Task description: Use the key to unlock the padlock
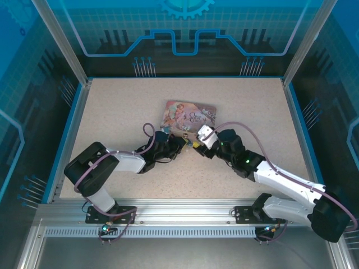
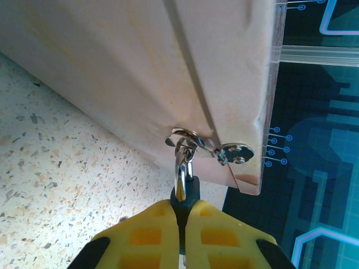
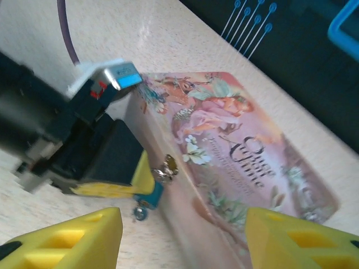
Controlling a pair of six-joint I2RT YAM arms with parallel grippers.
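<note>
Notably, right wrist view catches teal padlock (image 3: 150, 195).

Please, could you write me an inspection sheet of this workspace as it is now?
Surface: speckled beige table.
Job's things: padlock hangs on the tin's hasp; key is probably the small metal piece under it, too small to confirm.
Container: pink tin.
Grippers: left gripper shut on the padlock; right gripper open, empty.
Cables: purple cables loop above both arms.
Surroundings: blue patterned walls.
</note>
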